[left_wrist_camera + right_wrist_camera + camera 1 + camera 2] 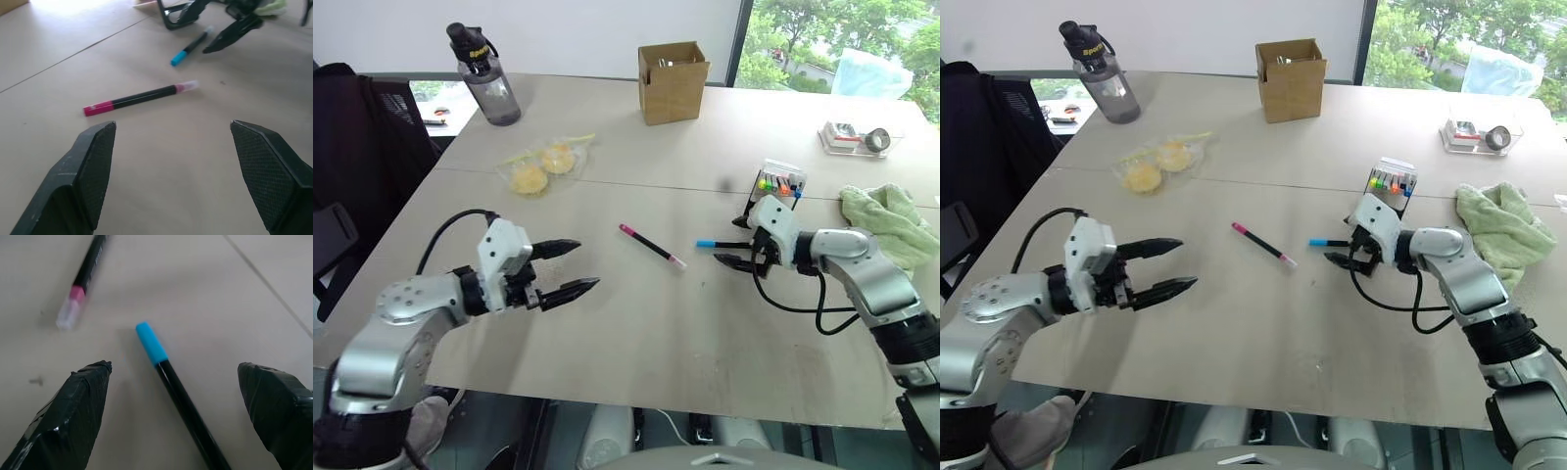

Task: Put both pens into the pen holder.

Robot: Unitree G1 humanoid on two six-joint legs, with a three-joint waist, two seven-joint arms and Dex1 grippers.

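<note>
Pens lie flat on the table (pixel 636 362), neither one in a grip: the blue-ended pen (pixel 168 372) runs between the wide-open fingers of the right gripper (pixel 742 242), its blue cap poking out just ahead of the fingertips, while the pink-ended pen (pixel 651 245) lies a little farther out beyond that cap and well ahead of the left gripper (pixel 566 267). That left gripper hangs above the table with its jaws spread and nothing between them, the pink-ended pen lying crosswise in front of its fingertips. The pen holder (pixel 781 180) stands just behind the right gripper, near a green cloth (pixel 891 220), its row of coloured caps facing the robot. The step in hand looks like the first pickup, with the right arm lined up over the blue-ended pen and both pens not yet in the holder. The next move calls for the right gripper to settle low enough that its fingertips straddle the thin barrel, then close squarely across it; a thin round barrel on a smooth table could roll or skid out if the pads meet it off-centre. After that the pen must be lifted, held out to the left gripper and passed into its jaws.
</note>
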